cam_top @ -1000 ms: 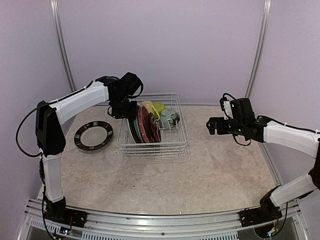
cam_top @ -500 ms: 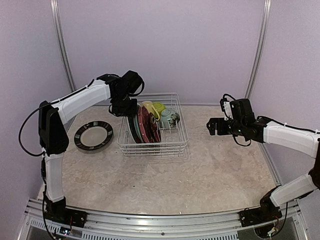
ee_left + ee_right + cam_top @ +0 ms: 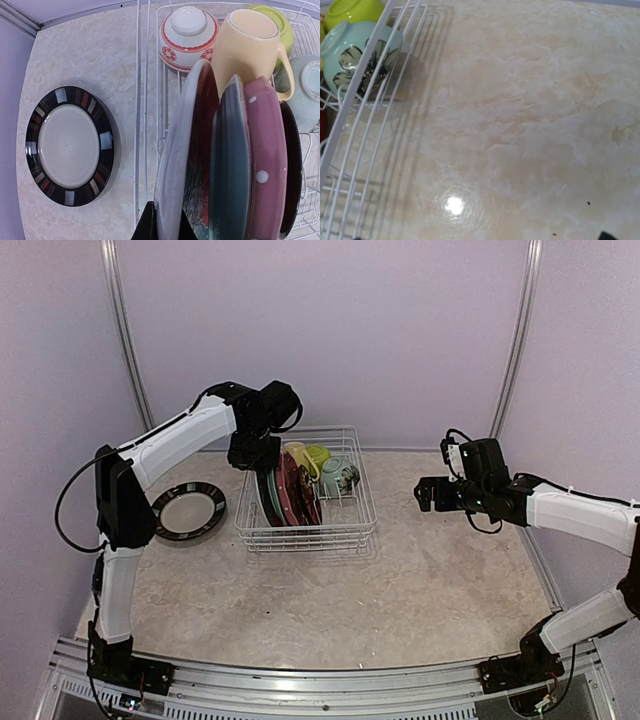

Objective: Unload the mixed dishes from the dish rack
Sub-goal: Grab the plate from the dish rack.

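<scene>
OK, surface first: marbled beige table (image 3: 420, 580), glossy, with one glare spot in the right wrist view. The room has plain pale lilac walls, aluminium uprights (image 3: 124, 340) at the back corners and an aluminium rail (image 3: 320, 678) along the near edge by the arm bases.

The white wire dish rack (image 3: 305, 532) sits on the table, back-left of centre. On edge inside it are a dark red plate (image 3: 197, 145) with a pale back, a teal plate (image 3: 230, 165) and a pink dotted plate (image 3: 265, 160). One more dark plate (image 3: 292, 160) stands behind those, mostly hidden.

Further back are a pale yellow mug (image 3: 247, 45) and a white-and-red bowl (image 3: 187, 32), the bowl upside down. A lime green bowl (image 3: 277, 22) is half hidden by the mug. A pale green bowl (image 3: 355, 55) with a dark flower print is cut off in both wrist views.

A black-rimmed striped plate (image 3: 187, 512) lies flat on the table just left of the rack, its edge partly covered by the left arm from above.

Left hand (image 3: 166, 227) is pinched on the dark red plate's rim. Only its tips show at the bottom of the wrist frame, and from above the wrist body hides them.

Right hand (image 3: 428, 492) has its jaws wide and holds nothing. It hovers over bare table, well apart from the rack. Its own camera catches only a dark sliver bottom right.
</scene>
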{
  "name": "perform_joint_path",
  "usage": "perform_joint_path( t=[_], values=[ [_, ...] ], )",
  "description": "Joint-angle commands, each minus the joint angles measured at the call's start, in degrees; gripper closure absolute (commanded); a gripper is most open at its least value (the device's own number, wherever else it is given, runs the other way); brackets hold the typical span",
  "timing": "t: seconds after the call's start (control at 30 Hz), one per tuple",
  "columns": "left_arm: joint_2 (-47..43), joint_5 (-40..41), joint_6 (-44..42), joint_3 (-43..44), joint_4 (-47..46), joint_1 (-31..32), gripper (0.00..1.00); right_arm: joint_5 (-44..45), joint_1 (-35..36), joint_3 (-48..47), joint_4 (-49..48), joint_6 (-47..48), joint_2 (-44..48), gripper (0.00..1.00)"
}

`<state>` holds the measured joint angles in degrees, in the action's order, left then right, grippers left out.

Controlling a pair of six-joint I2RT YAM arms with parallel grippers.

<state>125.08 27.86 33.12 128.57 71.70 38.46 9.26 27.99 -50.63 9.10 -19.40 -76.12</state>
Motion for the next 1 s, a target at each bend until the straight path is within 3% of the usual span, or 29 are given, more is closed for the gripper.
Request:
perform_joint_path(
  t=[0.0,0.57,0.97],
  values=[
    [-0.02,6.08,-0.18,5.02,5.89,1.64,1.00,0.46,0.47,1.19,-0.53,-0.20,0.32,0.00],
    [-0.86,14.41,-1.18,13.23,14.68,4.66,1.00,0.49,0.48,1.94,-1.53,-0.01,1.18,0.00],
    [-6.97,19.58,-4.16,12.42,16.00,5.49,1.00,0.10,0.50,1.39,-1.63,-0.19,0.18,0.00]
  ],
)
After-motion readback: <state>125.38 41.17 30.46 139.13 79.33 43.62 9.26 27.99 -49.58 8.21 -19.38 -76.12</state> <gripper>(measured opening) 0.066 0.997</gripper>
